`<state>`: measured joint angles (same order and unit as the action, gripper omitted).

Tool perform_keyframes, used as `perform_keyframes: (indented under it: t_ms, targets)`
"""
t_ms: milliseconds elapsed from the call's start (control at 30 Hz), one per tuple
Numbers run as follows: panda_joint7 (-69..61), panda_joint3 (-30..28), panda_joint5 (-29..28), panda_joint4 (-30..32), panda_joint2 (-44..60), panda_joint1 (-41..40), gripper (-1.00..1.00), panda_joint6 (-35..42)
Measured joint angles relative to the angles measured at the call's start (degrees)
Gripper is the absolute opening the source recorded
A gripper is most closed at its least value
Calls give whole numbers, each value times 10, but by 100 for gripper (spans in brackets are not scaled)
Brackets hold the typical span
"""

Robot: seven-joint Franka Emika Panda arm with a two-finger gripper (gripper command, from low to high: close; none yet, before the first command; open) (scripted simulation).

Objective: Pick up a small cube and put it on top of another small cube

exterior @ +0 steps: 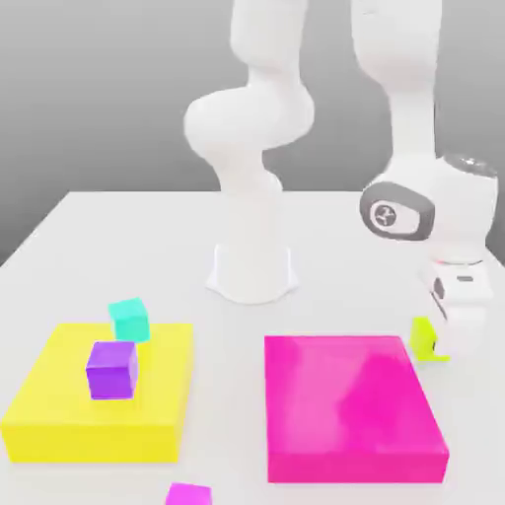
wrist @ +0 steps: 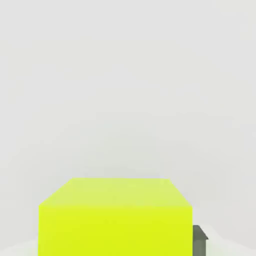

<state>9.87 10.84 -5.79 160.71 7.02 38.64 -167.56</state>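
Small cube [wrist: 115, 220] closest to the hand camera: plain lime yellow-green, unmarked, sharp-edged, top face a shade brighter than the front, set against pale tabletop [wrist: 125, 100]. In the exterior view, at the right of the frame, partly hidden behind the end effector [exterior: 449, 350] and just past the far right corner of the flat pink block [exterior: 350, 404]. End effector lowered right beside it, pointing down; grip width impossible to tell. At lower left, flat yellow block [exterior: 59, 414] carrying purple cube [exterior: 111, 369], teal cube [exterior: 129, 319] at its far edge. Small magenta cube [exterior: 187, 494] at the bottom edge.
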Motion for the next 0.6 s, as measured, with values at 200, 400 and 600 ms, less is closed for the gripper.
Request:
perform_keyframes:
  t_ms: [200,400,600]
  targets:
    - [-37,-42,7,18,-109,-96,-100,88]
    - [-55,-134,-43,31,-207,-216,-100,167]
    - [-80,-228,-83,45,-300,-350,-100,242]
